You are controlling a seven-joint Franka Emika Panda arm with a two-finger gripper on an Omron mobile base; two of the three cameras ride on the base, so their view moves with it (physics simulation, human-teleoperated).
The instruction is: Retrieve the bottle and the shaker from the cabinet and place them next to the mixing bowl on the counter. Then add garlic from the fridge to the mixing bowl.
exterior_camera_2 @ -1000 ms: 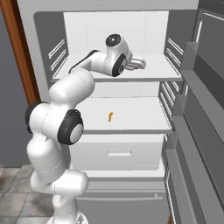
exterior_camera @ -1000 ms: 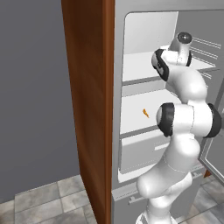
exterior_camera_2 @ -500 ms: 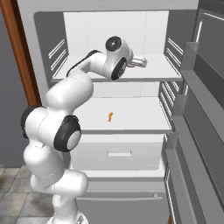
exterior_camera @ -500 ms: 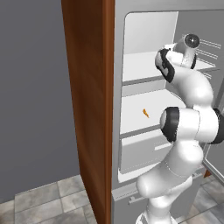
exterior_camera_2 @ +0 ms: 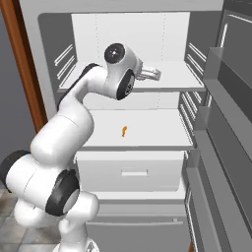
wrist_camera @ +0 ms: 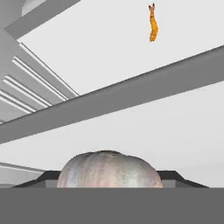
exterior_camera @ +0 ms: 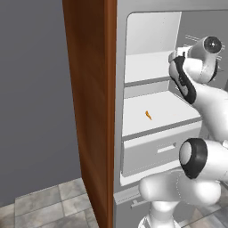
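The garlic [wrist_camera: 109, 168], a pale mottled bulb, sits low in the hand view between my two dark fingertips [wrist_camera: 41, 180], which lie against its sides. My gripper [wrist_camera: 109, 180] is shut on it. In the right base view the gripper [exterior_camera_2: 151, 74] reaches in over the fridge's upper shelf [exterior_camera_2: 172, 82], fingers pointing right. The white wrist [exterior_camera: 196, 67] stands in front of the hand in the left base view.
A small orange item [exterior_camera_2: 124, 130] lies on the middle shelf [exterior_camera: 169, 111]. A closed drawer [exterior_camera_2: 133, 172] sits below it. The open fridge door with its bins [exterior_camera_2: 221, 103] stands at the right. A brown wooden panel [exterior_camera: 89, 111] flanks the fridge's left side.
The arm's elbow and shoulder have swung while the hand stayed at the upper shelf. The jaws have narrowed a little around the garlic.
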